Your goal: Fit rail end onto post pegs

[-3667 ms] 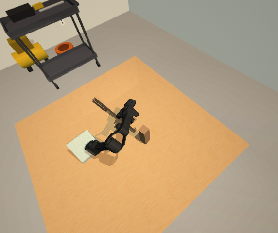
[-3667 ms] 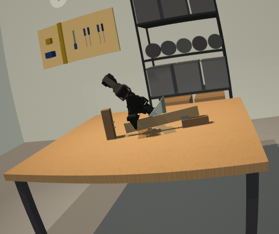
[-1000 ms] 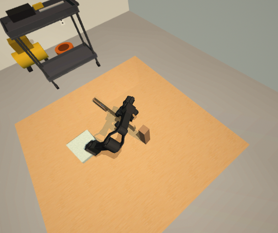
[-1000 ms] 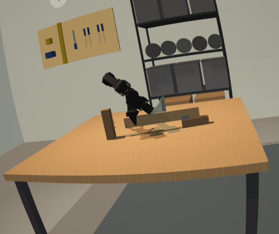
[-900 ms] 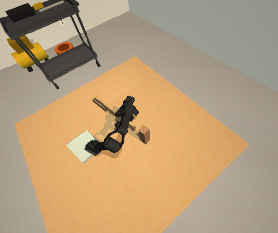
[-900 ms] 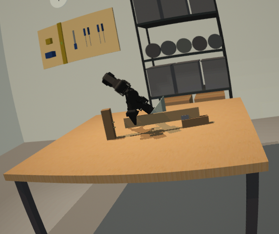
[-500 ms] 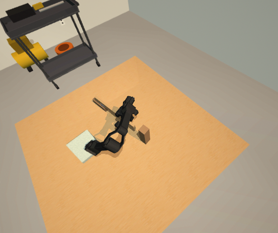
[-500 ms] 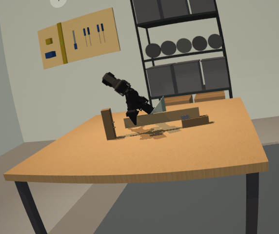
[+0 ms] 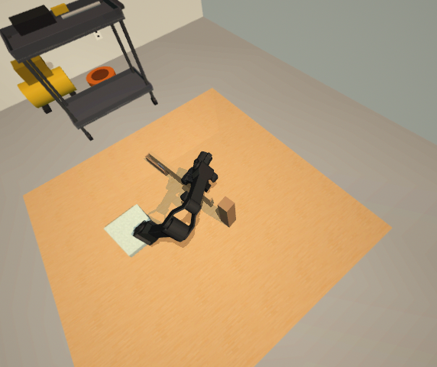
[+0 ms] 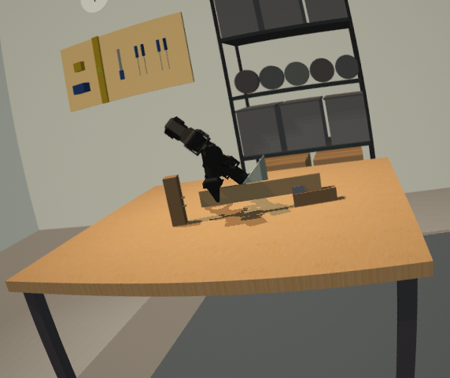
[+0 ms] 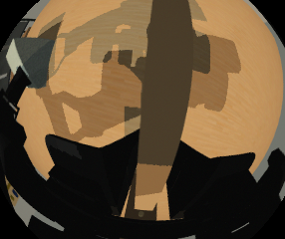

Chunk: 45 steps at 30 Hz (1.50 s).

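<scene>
The long brown wooden bed rail (image 10: 260, 189) is held clenched near its near end by the black parallel-jaw gripper (image 10: 213, 190), lifted off the orange wooden table (image 10: 298, 252). Its far end sits at 3 o'clock in the bracket of the low dark footboard block (image 10: 315, 195). The short upright wooden post (image 10: 174, 200) stands at 9 o'clock, with its two small pegs (image 10: 183, 201) facing the rail across a gap. Misaligned holes could jam on the pegs, or a tilted push could drag the far end from the bracket. Nothing is seen in that gap
</scene>
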Tool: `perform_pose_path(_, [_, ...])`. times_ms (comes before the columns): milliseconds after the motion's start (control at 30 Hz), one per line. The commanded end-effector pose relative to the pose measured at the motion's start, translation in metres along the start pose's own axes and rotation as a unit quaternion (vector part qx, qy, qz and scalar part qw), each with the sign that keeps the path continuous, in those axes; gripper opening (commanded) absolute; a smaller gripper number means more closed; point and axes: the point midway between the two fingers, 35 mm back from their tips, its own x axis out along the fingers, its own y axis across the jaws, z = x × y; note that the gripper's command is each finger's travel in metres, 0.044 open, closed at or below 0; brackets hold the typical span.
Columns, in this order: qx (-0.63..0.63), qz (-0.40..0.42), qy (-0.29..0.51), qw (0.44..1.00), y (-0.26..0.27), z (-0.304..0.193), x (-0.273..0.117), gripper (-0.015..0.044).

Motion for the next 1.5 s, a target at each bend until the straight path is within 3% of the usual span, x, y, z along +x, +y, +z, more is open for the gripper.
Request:
perform_pose_path(0, [-0.002, 0.000, -0.001, 1.000, 0.000, -0.001, -0.001, 0.0000])
perform_pose_path(1467, [-0.002, 0.000, -0.001, 1.000, -0.001, -0.015, -0.001, 0.0000])
